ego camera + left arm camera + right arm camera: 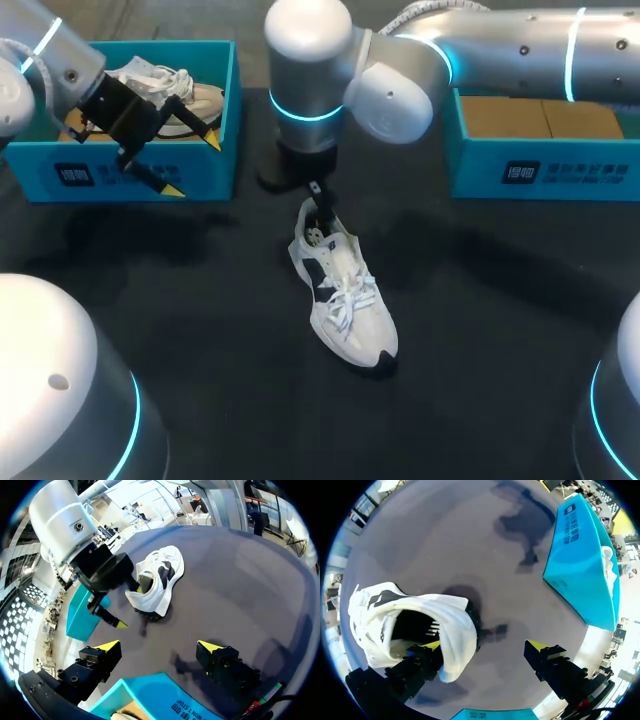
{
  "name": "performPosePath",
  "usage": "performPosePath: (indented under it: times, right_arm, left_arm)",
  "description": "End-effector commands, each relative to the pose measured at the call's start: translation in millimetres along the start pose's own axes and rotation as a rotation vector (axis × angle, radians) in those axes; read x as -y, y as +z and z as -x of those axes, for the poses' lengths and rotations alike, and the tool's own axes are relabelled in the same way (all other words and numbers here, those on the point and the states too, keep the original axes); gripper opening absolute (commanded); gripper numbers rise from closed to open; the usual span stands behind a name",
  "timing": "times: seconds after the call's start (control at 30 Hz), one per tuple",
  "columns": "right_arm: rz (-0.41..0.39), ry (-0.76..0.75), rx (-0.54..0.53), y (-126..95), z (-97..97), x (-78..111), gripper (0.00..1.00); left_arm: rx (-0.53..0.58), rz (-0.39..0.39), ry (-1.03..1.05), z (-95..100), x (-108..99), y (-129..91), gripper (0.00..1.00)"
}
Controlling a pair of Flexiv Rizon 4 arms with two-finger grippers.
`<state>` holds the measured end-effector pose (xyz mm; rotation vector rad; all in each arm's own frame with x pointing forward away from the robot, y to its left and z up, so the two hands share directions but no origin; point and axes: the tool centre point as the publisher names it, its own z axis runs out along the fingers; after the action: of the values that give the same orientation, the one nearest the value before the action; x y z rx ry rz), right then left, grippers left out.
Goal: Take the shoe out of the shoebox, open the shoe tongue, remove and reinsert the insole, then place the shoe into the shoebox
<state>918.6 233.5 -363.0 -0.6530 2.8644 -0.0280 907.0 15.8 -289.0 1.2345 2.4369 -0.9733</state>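
White shoe [345,300] is lying on the tabletop [480,310], toe toward the robot, outside the left shoebox [130,175]. The right fingers [540,650] are standing spread, one tip against the heel collar. The left fingers [212,652] are hanging spread above that shoebox, holding nothing.

Head view high, facing down — 2 wrist views close; all share shoe [350,300].

shoe [345,300]: mid-table [500,350], toe to 5 o'clock, heel to 11
left box [130,172]: 10 o'clock of the shoe, other shoe [180,90] in it
right box [540,168]: 2 o'clock of the shoe
right gripper [320,203]: at the shoe's heel
left gripper [190,165]: by left box's front wall
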Motion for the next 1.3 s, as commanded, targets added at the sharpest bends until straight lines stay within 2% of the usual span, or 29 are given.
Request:
performPosePath:
  times: [0.03,0.53,0.6,0.63,0.67,0.8,0.83,0.87,1.3]
  right_arm:
    - [-0.007,0.001,-0.008,10,3.6,-2.1,1.00]
    - [-0.025,0.002,-0.041,19,0.7,-9.5,0.99]
    - [-0.023,0.003,-0.041,21,1.0,-9.9,0.86]
    - [-0.022,0.005,-0.041,22,1.0,-10.1,0.73]
    - [-0.021,0.005,-0.040,23,0.9,-10.3,0.54]
    - [-0.027,0.005,-0.044,23,0.7,-10.4,0.19]
    - [-0.034,0.006,-0.046,23,0.1,-9.8,0.02]
    - [-0.040,0.007,-0.048,23,-0.5,-9.3,0.00]
    - [-0.110,0.029,-0.028,6,-7.0,-6.2,0.00]
  left_arm:
    - [-0.001,0.002,0.000,-0.3,1,0,1.00]
    - [-0.001,0.002,0.000,-0.3,1,0,1.00]
    - [-0.001,0.002,0.000,-0.3,1,0,1.00]
    - [-0.001,0.002,0.000,-0.3,1,0,1.00]
    - [-0.001,0.002,0.000,-0.3,1,0,1.00]
    - [-0.001,0.002,0.000,-0.3,1,0,1.00]
    - [-0.001,0.002,0.000,-0.3,1,0,1.00]
    - [-0.001,0.002,0.000,-0.3,1,0,1.00]
    - [-0.001,0.002,0.000,-0.3,1,0,1.00]
